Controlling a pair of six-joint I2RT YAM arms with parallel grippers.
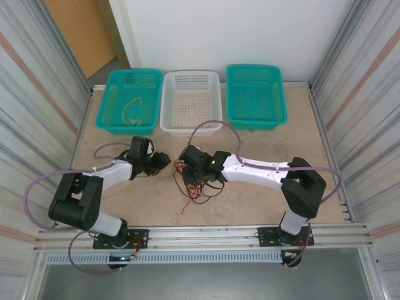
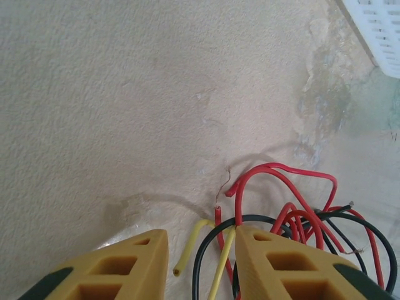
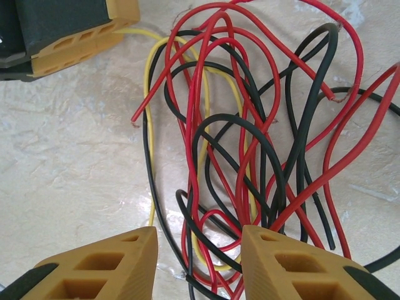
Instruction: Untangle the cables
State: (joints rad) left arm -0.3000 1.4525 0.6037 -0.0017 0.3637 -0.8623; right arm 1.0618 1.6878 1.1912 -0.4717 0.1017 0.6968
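Top view: the cables, a loose red/black knot w/ some yellow, lie on the table near its front-centre, between the two grippers. The left gripper sits just beside the knot's left side and the right gripper is over its upper part; finger gap can't be read from here. Along the far edge stand a teal basket holding one curled tan cable, a white basket and a second teal basket. Left wrist view: left gripper w/ yellow fingers spread. A yellow and a black strand run through the gap, not pinched, and the yellow one brushes the right-hand finger. Rest of the cables loop just ahead and to the right, w/ a white basket corner at top right. Right wrist view: right gripper w/ fingers apart, straddling the thick of the cables. Several red/black/yellow strands pass between them, none squeezed. The left gripper shows top left, w/ a yellow strand leading to it.
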